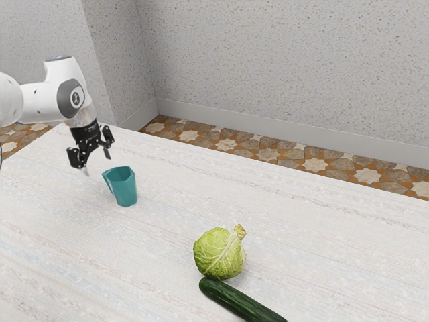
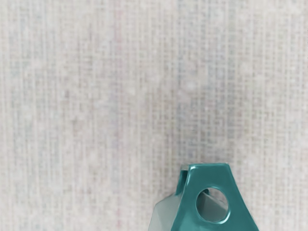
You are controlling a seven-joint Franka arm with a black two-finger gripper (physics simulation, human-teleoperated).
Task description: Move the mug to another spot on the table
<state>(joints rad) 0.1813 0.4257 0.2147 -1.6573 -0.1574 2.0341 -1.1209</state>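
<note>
The teal mug [image 1: 120, 186] [image 2: 208, 202] stands upright on the table [image 1: 322, 228], toward the exterior view's left, well away from every edge. The fingers [image 1: 75, 156] hover spread and empty just up-left of it. Open tabletop stretches right; the cabbage [image 1: 219, 253] and cucumber [image 1: 238, 302] lie well away from the mug.

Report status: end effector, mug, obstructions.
End effector open, empty, hovering beside mug. Mug upright on table, ungripped. Cabbage and cucumber well clear.
</note>
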